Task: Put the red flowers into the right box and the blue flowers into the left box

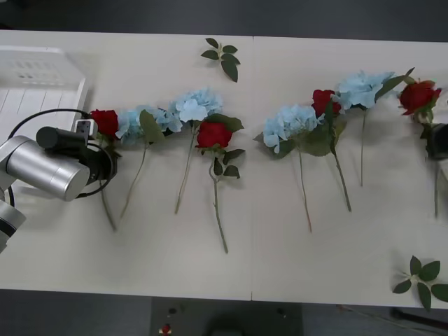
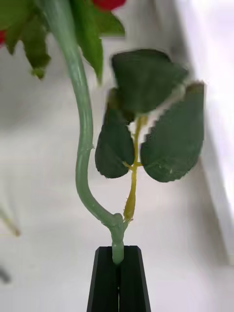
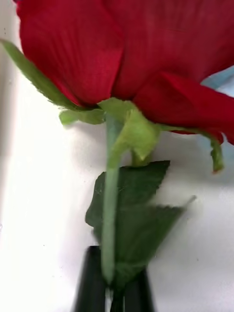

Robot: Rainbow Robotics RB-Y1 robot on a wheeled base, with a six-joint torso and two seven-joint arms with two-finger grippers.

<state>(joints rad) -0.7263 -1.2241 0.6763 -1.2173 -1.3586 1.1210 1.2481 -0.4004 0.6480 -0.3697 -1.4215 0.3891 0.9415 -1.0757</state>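
At the tabletop's (image 1: 210, 266) left end, the left gripper (image 3: 114, 287) jaws pinch a rose (image 1: 105, 122) stem beside the left box (image 1: 42, 84); the right gripper (image 2: 118, 273) jaws clamp the far-right rose's (image 1: 418, 96) stem, bloom pointing away.

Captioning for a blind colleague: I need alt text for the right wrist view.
The right tool's black fingers are shut on the thin green stem of an artificial red rose, dark serrated leaves beside it, above a white table.
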